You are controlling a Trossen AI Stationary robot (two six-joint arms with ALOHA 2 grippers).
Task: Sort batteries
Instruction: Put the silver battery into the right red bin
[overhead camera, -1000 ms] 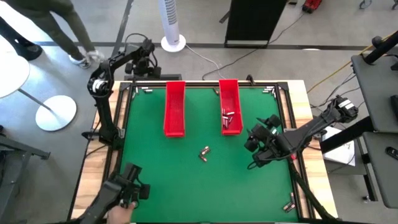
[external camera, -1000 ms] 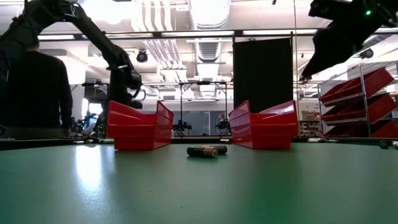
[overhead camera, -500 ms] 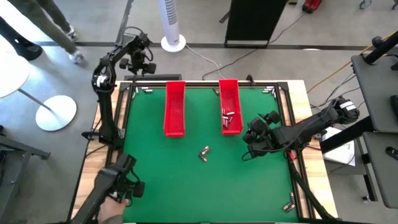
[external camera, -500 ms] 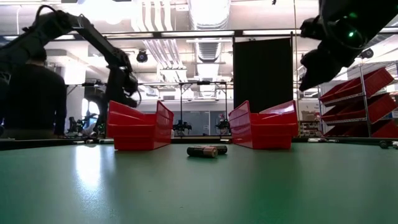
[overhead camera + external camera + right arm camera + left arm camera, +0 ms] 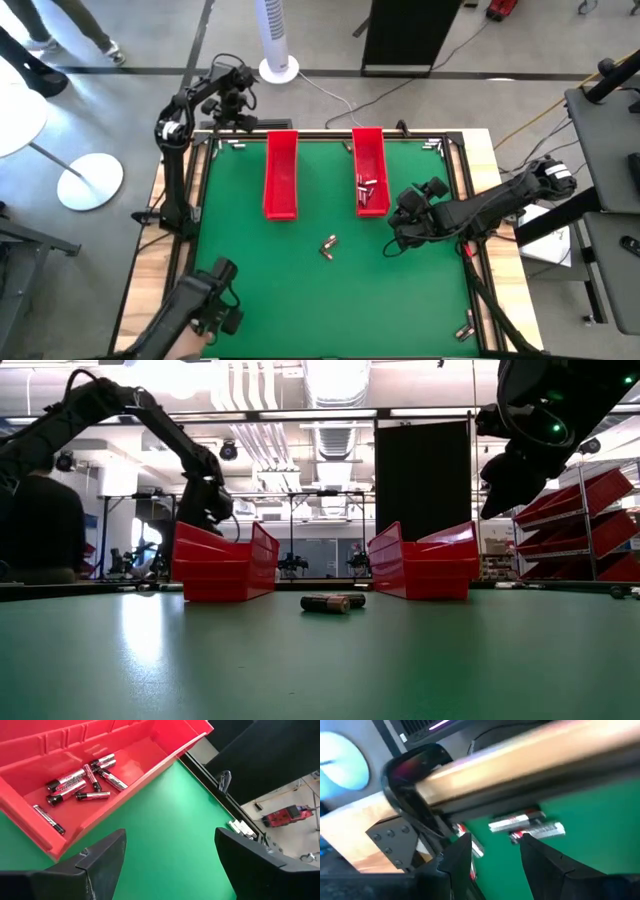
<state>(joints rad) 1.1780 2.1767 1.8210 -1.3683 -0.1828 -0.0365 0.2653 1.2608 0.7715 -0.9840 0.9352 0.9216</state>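
Note:
Two batteries point(image 5: 328, 245) lie side by side in the middle of the green mat point(image 5: 300, 290). Several more batteries point(image 5: 82, 780) lie in the right red tray point(image 5: 369, 170); the left red tray point(image 5: 281, 175) shows none. A few batteries point(image 5: 527, 826) lie on the mat in the table's far left corner. My left gripper point(image 5: 495, 865) hangs above them, pointing down, open, with nothing between its fingers. My right gripper point(image 5: 172, 865) is open and holds nothing. It hovers above the mat just right of the right tray's near end point(image 5: 372, 208).
Small groups of batteries also lie in the far right corner point(image 5: 432, 147) and the near right corner point(image 5: 465, 328). A black frame point(image 5: 330, 133) rims the mat. A dark device point(image 5: 212, 305) reaches in over the near left edge. A person's legs point(image 5: 60, 30) pass beyond the table.
My right gripper has gone toward the table's far left and a little down, closing on the right tray's near end. My left gripper has stayed over the far left corner and tipped to point more steeply down. The person beyond the table has walked away to the left.

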